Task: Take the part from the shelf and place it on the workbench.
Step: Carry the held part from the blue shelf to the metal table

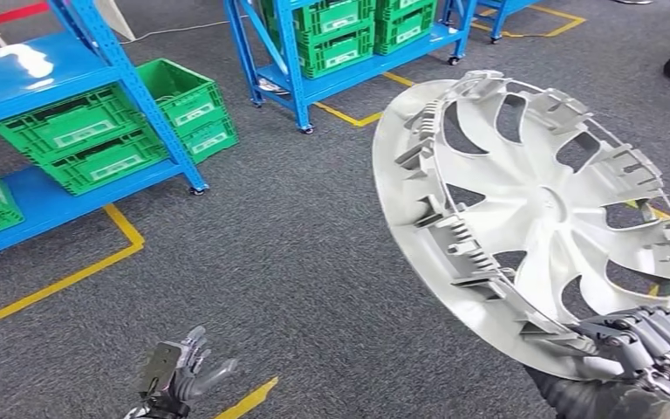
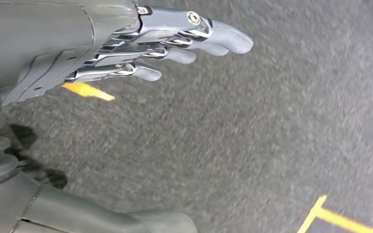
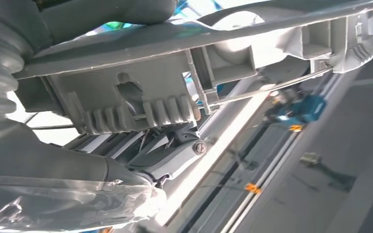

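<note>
The part is a large silver-grey wheel cover (image 1: 532, 209), held up on edge at the right of the head view with its ribbed inner face toward me. My right hand (image 1: 654, 349) grips its lower rim, fingers curled over the edge. In the right wrist view the cover's clips and ribs (image 3: 141, 104) sit close against the hand's fingers (image 3: 170, 155). My left hand (image 1: 174, 375) hangs low at the bottom left, fingers apart and holding nothing. The left wrist view shows its fingers (image 2: 184, 43) stretched out over grey carpet.
A blue shelf rack (image 1: 70, 113) with green crates (image 1: 105, 131) stands at the left. A second blue rack (image 1: 340, 52) with green crates is at the back. Yellow floor tape (image 1: 61, 279) marks bays on the grey carpet.
</note>
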Controlling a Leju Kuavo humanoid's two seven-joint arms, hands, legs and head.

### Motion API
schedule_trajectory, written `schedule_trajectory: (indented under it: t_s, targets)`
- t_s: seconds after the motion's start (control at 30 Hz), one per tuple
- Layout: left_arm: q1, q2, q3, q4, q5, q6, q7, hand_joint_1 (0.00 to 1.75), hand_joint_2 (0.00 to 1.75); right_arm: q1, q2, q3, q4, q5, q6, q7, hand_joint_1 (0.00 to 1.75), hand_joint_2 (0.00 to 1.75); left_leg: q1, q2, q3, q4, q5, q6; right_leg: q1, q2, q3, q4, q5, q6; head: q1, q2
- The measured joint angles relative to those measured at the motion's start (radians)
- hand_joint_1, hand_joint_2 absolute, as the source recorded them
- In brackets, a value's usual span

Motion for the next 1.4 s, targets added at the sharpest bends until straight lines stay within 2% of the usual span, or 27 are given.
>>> schedule_trajectory:
  t_s: [0.03, 0.07, 0.1, 0.13, 0.2, 0.27, 0.3, 0.37, 0.43, 0.5, 0.57, 0.6, 0.63, 0.7, 0.77, 0.8, 0.87, 0.93, 1.0, 1.03, 1.07, 1.1, 1.17, 1.23, 1.3, 1.37, 1.4]
  targets:
    - [0.002, -0.002, -0.006, 0.0, 0.003, 0.002, 0.0, 0.0, 1.75, 0.008, 0.0, -0.006, -0.006, -0.001, 0.0, 0.0, 1.75, 1.75, -0.001, -0.007, -0.025, 0.06, -0.023, 0.004, 0.004, 0.013, -0.004, 0.0, 0.002, -0.004, -0.001, 0.0]
    - [0.003, -0.005, -0.011, 0.001, 0.007, 0.004, 0.0, 0.0, 1.75, 0.017, 0.0, -0.014, -0.014, -0.003, 0.0, 0.0, 1.75, 1.75, -0.003, -0.011, -0.039, 0.092, -0.028, 0.009, 0.008, 0.027, -0.006, 0.0, 0.005, -0.006, -0.001, 0.0]
    - [0.004, -0.008, -0.016, 0.001, 0.011, 0.007, 0.0, 0.0, 1.75, 0.026, 0.0, -0.021, -0.021, -0.006, 0.0, 0.0, 1.75, 1.75, -0.006, -0.013, -0.035, 0.088, -0.012, 0.017, 0.012, 0.041, -0.007, 0.001, 0.006, -0.008, -0.001, 0.0]
    - [0.004, -0.012, -0.021, 0.001, 0.014, 0.009, 0.0, 0.0, 1.75, 0.034, 0.0, -0.029, -0.03, -0.008, 0.0, 0.0, 1.75, 1.75, -0.01, -0.02, -0.014, 0.047, 0.02, 0.027, 0.016, 0.056, -0.007, 0.001, 0.008, -0.008, -0.001, 0.0]
    - [0.004, -0.016, -0.032, 0.001, 0.017, 0.013, 0.0, 0.0, 1.75, 0.048, 0.0, -0.045, -0.046, -0.011, 0.0, 0.001, 1.75, 1.75, -0.018, -0.065, 0.044, -0.076, 0.088, 0.056, 0.021, 0.08, -0.007, 0.002, 0.01, -0.007, 0.0, 0.0]
    - [0.004, -0.021, -0.041, 0.001, 0.018, 0.015, 0.0, 0.0, 1.75, 0.054, 0.0, -0.057, -0.059, -0.011, 0.0, 0.001, 1.75, 1.75, -0.022, -0.106, 0.076, -0.15, 0.111, 0.075, 0.019, 0.103, -0.015, 0.004, 0.015, -0.001, 0.001, 0.0]
    - [0.003, -0.024, -0.045, 0.001, 0.018, 0.016, 0.0, 0.0, 1.75, 0.056, 0.0, -0.062, -0.065, -0.011, 0.0, 0.002, 1.75, 1.75, -0.022, -0.107, 0.08, -0.16, 0.107, 0.078, 0.018, 0.114, -0.021, 0.004, 0.018, 0.005, 0.0, 0.0]
    - [-0.001, -0.031, -0.054, 0.001, 0.02, 0.016, 0.0, 0.0, 1.75, 0.064, 0.0, -0.071, -0.078, -0.008, 0.0, 0.005, 1.75, 1.75, -0.02, -0.083, 0.084, -0.181, 0.108, 0.075, 0.016, 0.123, -0.034, 0.005, 0.022, 0.016, -0.001, 0.0]
    - [-0.004, -0.036, -0.063, 0.001, 0.022, 0.015, 0.0, 0.0, 1.75, 0.071, 0.0, -0.078, -0.09, -0.003, 0.0, 0.013, 1.75, 1.75, -0.014, -0.055, 0.09, -0.202, 0.117, 0.07, 0.019, 0.078, -0.062, 0.048, -0.007, 0.027, 0.006, 0.0]
    - [-0.002, -0.038, -0.07, 0.002, 0.023, 0.014, 0.0, 0.0, 1.75, 0.073, 0.0, -0.085, -0.1, 0.002, 0.0, 0.024, 1.75, 1.75, -0.014, -0.027, 0.091, -0.209, 0.121, 0.07, 0.016, 0.02, -0.117, 0.163, -0.071, 0.038, 0.012, 0.0]
    - [0.001, -0.038, -0.08, 0.003, 0.021, 0.012, 0.0, 0.0, 1.75, 0.081, 0.0, -0.093, -0.111, 0.007, 0.0, 0.037, 1.75, 1.75, -0.015, 0.004, 0.09, -0.208, 0.12, 0.069, 0.008, 0.001, -0.158, 0.259, -0.106, 0.051, 0.013, 0.0]
    - [0.0, -0.037, -0.086, 0.006, 0.02, 0.011, 0.0, 0.0, 1.75, 0.087, 0.0, -0.097, -0.117, 0.01, 0.0, 0.044, 1.75, 1.75, -0.015, 0.018, 0.091, -0.208, 0.119, 0.067, 0.004, -0.004, -0.155, 0.26, -0.098, 0.056, 0.013, 0.0]
    - [-0.002, -0.036, -0.091, 0.008, 0.018, 0.009, 0.0, 0.0, 1.75, 0.092, 0.0, -0.1, -0.124, 0.012, 0.0, 0.05, 1.75, 1.75, -0.014, 0.032, 0.091, -0.207, 0.118, 0.065, 0.0, -0.01, -0.131, 0.221, -0.074, 0.06, 0.013, 0.0]
    - [-0.005, -0.033, -0.101, 0.012, 0.015, 0.006, 0.0, 0.0, 1.75, 0.098, 0.0, -0.104, -0.133, 0.016, 0.0, 0.055, 1.75, 1.75, -0.017, 0.054, 0.093, -0.201, 0.112, 0.054, -0.004, -0.048, -0.048, 0.084, -0.022, 0.062, 0.013, 0.0]
    - [-0.008, -0.03, -0.108, 0.014, 0.013, 0.004, 0.0, 0.0, 1.75, 0.102, 0.0, -0.107, -0.141, 0.019, 0.0, 0.056, 1.75, 1.75, -0.022, 0.07, 0.096, -0.194, 0.106, 0.041, -0.002, -0.074, 0.0, 0.005, -0.003, 0.049, 0.009, 0.0]
    - [-0.009, -0.028, -0.11, 0.015, 0.012, 0.004, 0.0, 0.0, 1.75, 0.103, 0.0, -0.108, -0.143, 0.02, 0.0, 0.056, 1.75, 1.75, -0.024, 0.077, 0.097, -0.193, 0.106, 0.035, 0.0, -0.072, 0.001, 0.003, -0.005, 0.04, 0.008, 0.0]
    - [-0.011, -0.027, -0.114, 0.017, 0.011, 0.001, 0.0, 0.0, 1.75, 0.108, 0.0, -0.112, -0.149, 0.026, 0.0, 0.063, 1.75, 1.75, -0.02, 0.085, 0.099, -0.19, 0.103, 0.025, 0.0, -0.051, -0.005, 0.003, 0.001, 0.024, 0.006, 0.0]
    - [-0.013, -0.025, -0.119, 0.019, 0.01, -0.002, 0.0, 0.0, 1.75, 0.111, 0.0, -0.114, -0.156, 0.035, 0.0, 0.074, 1.75, 1.75, -0.015, 0.054, 0.085, -0.152, 0.067, 0.017, -0.002, -0.031, -0.008, 0.0, 0.008, 0.01, 0.003, 0.0]
    - [-0.011, -0.021, -0.125, 0.023, 0.008, -0.003, 0.0, 0.0, 1.75, 0.113, 0.0, -0.115, -0.161, 0.041, 0.0, 0.086, 1.75, 1.75, -0.012, 0.006, 0.037, -0.038, -0.004, 0.014, 0.0, -0.01, -0.013, -0.001, 0.012, -0.001, 0.001, 0.0]
    - [-0.008, -0.019, -0.128, 0.026, 0.008, -0.003, 0.0, 0.0, 1.75, 0.114, 0.0, -0.116, -0.162, 0.043, 0.0, 0.089, 1.75, 1.75, -0.012, -0.006, 0.007, 0.03, -0.034, 0.015, 0.002, 0.003, -0.016, -0.001, 0.014, -0.004, 0.001, 0.0]
    - [-0.006, -0.016, -0.131, 0.028, 0.008, -0.002, 0.0, 0.0, 1.75, 0.115, 0.0, -0.117, -0.163, 0.044, 0.0, 0.093, 1.75, 1.75, -0.013, -0.011, -0.014, 0.078, -0.048, 0.017, 0.005, 0.017, -0.018, -0.001, 0.016, -0.006, 0.001, 0.0]
    - [-0.004, -0.014, -0.132, 0.03, 0.008, -0.002, 0.0, 0.0, 1.75, 0.117, 0.0, -0.118, -0.165, 0.045, 0.0, 0.094, 1.75, 1.75, -0.013, -0.014, -0.021, 0.093, -0.041, 0.021, 0.007, 0.032, -0.019, 0.0, 0.017, -0.008, 0.001, 0.0]
    - [-0.004, -0.01, -0.135, 0.032, 0.009, -0.001, 0.0, 0.0, 1.75, 0.121, 0.0, -0.121, -0.166, 0.048, 0.0, 0.098, 1.75, 1.75, -0.017, -0.026, 0.015, 0.014, 0.023, 0.034, 0.012, 0.061, -0.019, 0.0, 0.02, -0.008, 0.001, 0.0]
    - [-0.006, -0.005, -0.137, 0.032, 0.009, -0.001, 0.0, 0.0, 1.75, 0.122, 0.0, -0.123, -0.17, 0.057, 0.0, 0.107, 1.75, 1.75, -0.02, -0.076, 0.072, -0.11, 0.083, 0.052, 0.012, 0.084, -0.021, 0.002, 0.023, -0.005, 0.002, 0.0]
    - [-0.006, 0.0, -0.14, 0.032, 0.009, -0.001, 0.0, 0.0, 1.75, 0.122, 0.0, -0.126, -0.176, 0.072, 0.0, 0.119, 1.75, 1.75, -0.022, -0.111, 0.096, -0.171, 0.095, 0.062, 0.008, 0.105, -0.033, 0.004, 0.03, 0.004, -0.001, 0.0]
    - [-0.006, 0.0, -0.143, 0.033, 0.012, -0.001, 0.0, 0.0, 1.75, 0.125, 0.0, -0.13, -0.185, 0.096, 0.0, 0.134, 1.75, 1.75, -0.02, -0.094, 0.099, -0.188, 0.096, 0.063, 0.005, 0.125, -0.043, 0.002, 0.037, 0.018, -0.003, 0.0]
    - [-0.007, 0.0, -0.145, 0.033, 0.015, -0.002, 0.0, 0.0, 1.75, 0.127, 0.0, -0.131, -0.19, 0.111, 0.0, 0.144, 1.75, 1.75, -0.018, -0.08, 0.102, -0.196, 0.101, 0.063, 0.006, 0.114, -0.05, 0.007, 0.034, 0.023, -0.002, 0.0]
